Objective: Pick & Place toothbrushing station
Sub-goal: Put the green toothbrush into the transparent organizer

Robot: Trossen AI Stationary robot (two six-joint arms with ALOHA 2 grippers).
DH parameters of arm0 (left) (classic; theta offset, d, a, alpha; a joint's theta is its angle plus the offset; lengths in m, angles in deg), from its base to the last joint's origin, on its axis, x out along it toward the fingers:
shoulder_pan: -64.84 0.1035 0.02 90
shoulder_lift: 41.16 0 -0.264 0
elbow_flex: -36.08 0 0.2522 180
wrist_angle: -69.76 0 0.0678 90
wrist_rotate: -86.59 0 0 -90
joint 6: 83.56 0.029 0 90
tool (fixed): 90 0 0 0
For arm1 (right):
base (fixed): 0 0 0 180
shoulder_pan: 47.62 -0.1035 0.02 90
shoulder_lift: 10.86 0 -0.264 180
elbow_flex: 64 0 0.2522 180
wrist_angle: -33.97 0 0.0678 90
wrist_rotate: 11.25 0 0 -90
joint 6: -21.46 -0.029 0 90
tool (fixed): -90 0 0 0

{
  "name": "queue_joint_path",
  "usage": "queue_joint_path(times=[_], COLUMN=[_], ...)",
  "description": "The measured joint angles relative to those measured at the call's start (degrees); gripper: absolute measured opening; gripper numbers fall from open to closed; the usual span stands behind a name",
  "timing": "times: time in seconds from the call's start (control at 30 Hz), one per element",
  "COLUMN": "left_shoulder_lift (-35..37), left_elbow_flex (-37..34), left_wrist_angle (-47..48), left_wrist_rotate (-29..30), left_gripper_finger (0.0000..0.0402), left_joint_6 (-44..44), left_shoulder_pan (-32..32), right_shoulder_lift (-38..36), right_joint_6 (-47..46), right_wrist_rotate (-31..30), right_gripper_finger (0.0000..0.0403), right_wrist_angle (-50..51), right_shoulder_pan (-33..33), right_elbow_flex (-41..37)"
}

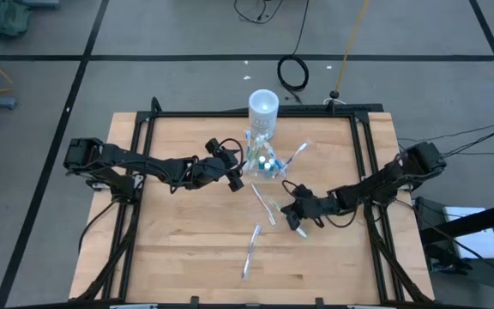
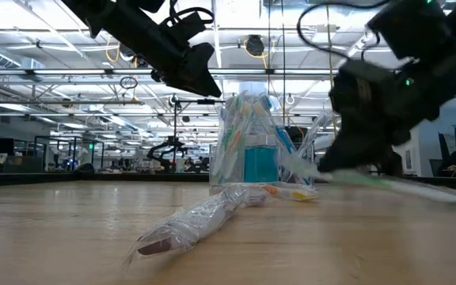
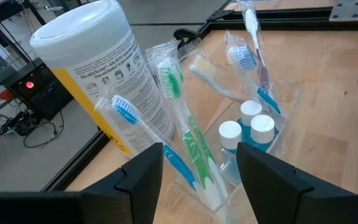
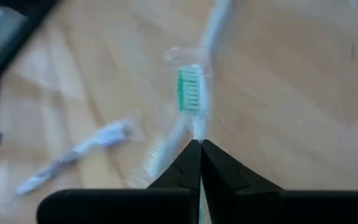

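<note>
Pinching a green toothbrush (image 4: 189, 93), right claw (image 4: 200, 146) amid loose wrapped brushes (image 1: 251, 249).

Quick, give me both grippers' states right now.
Left gripper: open, empty, at the clear container.
Right gripper: shut on a wrapped green-bristled toothbrush over the table.

1. Straight down from overhead, whole table (image 1: 187, 249) framed.
2. Level at tabletop, facing the room.
3. Wrists in close; both high and low share clear container (image 1: 264, 165) at twelve o'clock.
</note>
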Motion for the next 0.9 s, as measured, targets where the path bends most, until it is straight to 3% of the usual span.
queue_joint_path(times=[0.17,0.3,0.43,0.57,0.77,0.9], left_shoulder_lift=[0.00,0.00,0.00,0.00,0.00,0.00], left_elbow_flex=[0.00,0.00,-0.02,0.00,-0.01,0.00], left_wrist_angle=[0.60,0.48,0.15,-1.01,-1.22,-1.29], left_wrist_rotate=[0.00,0.01,0.02,0.02,0.04,0.02], left_gripper_finger=[0.0212,0.0212,0.0212,0.0212,0.0212,0.0212], left_joint_6=[-0.14,-0.39,-0.37,-0.12,0.63,1.14], left_shoulder_pan=[0.00,0.00,0.00,0.00,0.07,0.29], right_shoulder_lift=[-7.33,-12.75,-13.95,-11.74,-5.21,-1.07], right_joint_6=[13.10,30.52,52.54,64.80,59.15,58.60], right_wrist_rotate=[-6.95,-19.18,-30.75,-30.96,-23.31,-22.13], right_gripper_finger=[0.0001,0.0001,0.0000,0.0000,0.0000,0.0000], right_wrist_angle=[-2.36,-9.49,-24.22,-34.89,-36.21,-41.75], right_shoulder_pan=[1.28,2.40,4.94,9.43,16.88,20.07], right_elbow_flex=[0.04,0.18,0.15,0.17,0.17,0.17])
